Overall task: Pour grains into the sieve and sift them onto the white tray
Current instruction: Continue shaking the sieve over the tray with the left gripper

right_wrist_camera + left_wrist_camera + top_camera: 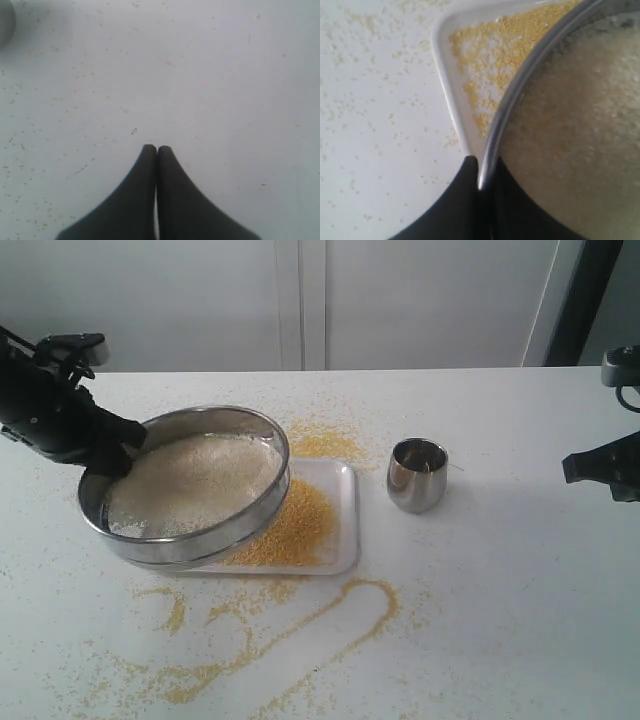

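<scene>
- The sieve (205, 545) — a wide, shallow steel ring with a fine mesh floor — is sitting in the centre-left of the exterior view. It is looking slightly tilted and covering the left part of the white tray (347, 515).
- The grains (190, 480) are spreading across most of its mesh as a pale, off-white bed.
- Fine yellow granules (298, 525) are lying on the tray's uncovered right part, and more are trailing over the table (500, 620) along the bottom of the frame.
- The left gripper (118, 452) is pinching the sieve's rim at its upper-left edge. In the left wrist view the thin steel wall is running between the two black fingers (455, 200), one on the grain side and one on the tray side.
- The right gripper (156, 150) is hanging at the right edge of the exterior view with its fingers pressing together on nothing, well apart from the sieve.
- A small steel cup (417, 475) is standing upright just right of the tray.
</scene>
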`<action>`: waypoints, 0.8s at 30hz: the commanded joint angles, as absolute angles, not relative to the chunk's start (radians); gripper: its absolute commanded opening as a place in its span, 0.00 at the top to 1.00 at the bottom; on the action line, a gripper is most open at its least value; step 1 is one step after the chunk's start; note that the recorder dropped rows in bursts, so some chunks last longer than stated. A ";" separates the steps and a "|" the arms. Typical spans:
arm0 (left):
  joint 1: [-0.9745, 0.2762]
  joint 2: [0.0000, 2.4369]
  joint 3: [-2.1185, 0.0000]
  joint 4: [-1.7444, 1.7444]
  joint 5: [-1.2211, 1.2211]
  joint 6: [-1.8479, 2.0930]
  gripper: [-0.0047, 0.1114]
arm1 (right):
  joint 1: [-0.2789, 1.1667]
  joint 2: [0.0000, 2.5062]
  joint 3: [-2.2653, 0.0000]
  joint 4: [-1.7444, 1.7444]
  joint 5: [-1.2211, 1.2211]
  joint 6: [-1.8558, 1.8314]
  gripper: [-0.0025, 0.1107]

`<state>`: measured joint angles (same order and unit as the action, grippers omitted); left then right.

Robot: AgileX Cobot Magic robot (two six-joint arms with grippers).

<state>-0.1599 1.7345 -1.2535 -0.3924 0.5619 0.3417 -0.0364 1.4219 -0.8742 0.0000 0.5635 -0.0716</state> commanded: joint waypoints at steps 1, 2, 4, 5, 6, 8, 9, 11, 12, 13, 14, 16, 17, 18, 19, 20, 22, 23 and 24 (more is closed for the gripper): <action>-0.213 1.693 -1.259 -0.544 0.666 0.877 0.96 | -0.041 1.415 -0.869 0.000 0.551 -0.071 0.98; -0.213 1.693 -1.257 -0.539 0.625 0.846 0.96 | -0.041 1.415 -0.869 0.000 0.551 -0.071 0.98; -0.176 1.706 -1.257 -0.471 0.479 0.389 0.96 | -0.041 1.415 -0.869 0.000 0.551 -0.071 0.98; -0.151 1.711 -1.259 -0.451 0.462 0.170 0.96 | -0.041 1.415 -0.869 0.000 0.551 -0.071 0.98; -0.142 1.716 -1.261 -0.449 0.469 0.128 0.96 | -0.041 1.415 -0.869 0.000 0.551 -0.071 0.98; -0.187 1.711 -1.270 -0.456 0.562 0.438 0.96 | -0.041 1.415 -0.869 0.000 0.551 -0.071 0.98; -0.216 1.705 -1.270 -0.450 0.606 0.585 0.96 | -0.041 1.415 -0.869 0.000 0.551 -0.071 0.98; -0.244 1.701 -1.263 -0.330 0.602 0.574 0.96 | -0.041 1.415 -0.869 0.000 0.551 -0.071 0.98; -0.238 1.704 -1.263 -0.266 0.552 0.380 0.96 | -0.041 1.415 -0.869 0.000 0.551 -0.071 0.98; -0.218 1.706 -1.266 -0.213 0.519 0.178 0.96 | -0.041 1.415 -0.869 0.000 0.551 -0.071 0.98; -0.206 1.706 -1.267 -0.205 0.506 0.081 0.96 | -0.041 1.415 -0.869 0.000 0.551 -0.071 0.98; -0.227 1.700 -1.267 -0.249 0.537 0.259 0.96 | -0.041 1.415 -0.869 0.000 0.551 -0.071 0.98; -0.253 1.698 -1.267 -0.258 0.560 0.443 0.96 | -0.041 1.415 -0.869 0.000 0.551 -0.071 0.98; -0.267 1.698 -1.267 -0.253 0.579 0.550 0.96 | -0.041 1.415 -0.869 0.000 0.551 -0.071 0.98; -0.263 1.703 -1.267 -0.239 0.562 0.523 0.96 | -0.041 1.415 -0.869 0.000 0.551 -0.071 0.98; -0.251 1.706 -1.267 -0.223 0.532 0.413 0.96 | -0.041 1.415 -0.869 0.000 0.551 -0.071 0.98; -0.205 1.710 -1.267 -0.223 0.497 0.127 0.96 | -0.041 1.415 -0.869 0.000 0.551 -0.071 0.98; -0.192 1.710 -1.267 -0.223 0.502 0.101 0.96 | -0.041 1.415 -0.869 0.000 0.553 -0.071 0.98; -0.180 1.706 -1.267 -0.223 0.513 0.123 0.96 | -0.041 1.415 -0.869 0.000 0.553 -0.071 0.98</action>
